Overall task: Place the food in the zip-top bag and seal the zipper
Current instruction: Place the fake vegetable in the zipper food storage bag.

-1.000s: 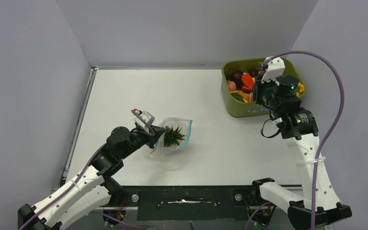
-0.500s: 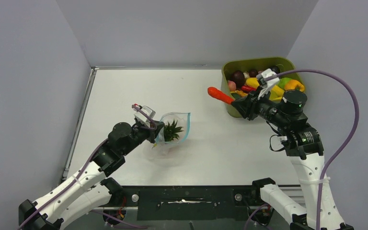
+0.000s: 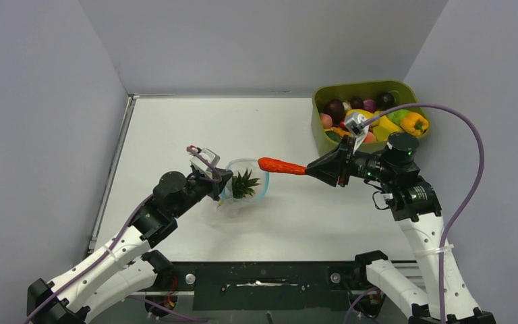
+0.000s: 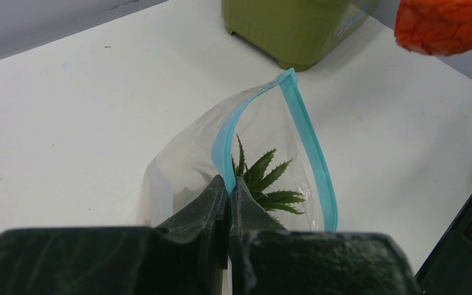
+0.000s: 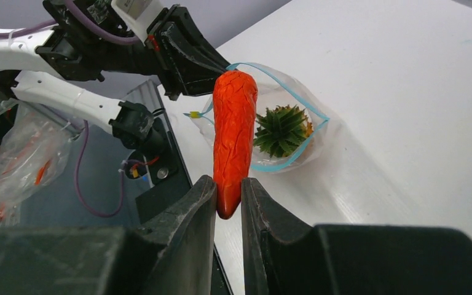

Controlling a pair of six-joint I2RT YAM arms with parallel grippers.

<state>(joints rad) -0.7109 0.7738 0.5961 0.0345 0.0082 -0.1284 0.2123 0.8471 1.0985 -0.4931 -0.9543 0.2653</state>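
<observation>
Roughly at table (image 3: 175, 128) middle, left gripper (image 4: 228, 187) pinching bag (image 4: 178, 166) rim, right gripper (image 5: 228, 193) holding carrot (image 5: 233, 123) beside its mouth

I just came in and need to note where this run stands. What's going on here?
The left gripper is shut on the rim of the bag, holding its mouth open. A pineapple is already inside. The right gripper holds a carrot by one end, with the tip near the bag's mouth but not yet in. More toy food lies in the green tub. The zipper is unsealed.
</observation>
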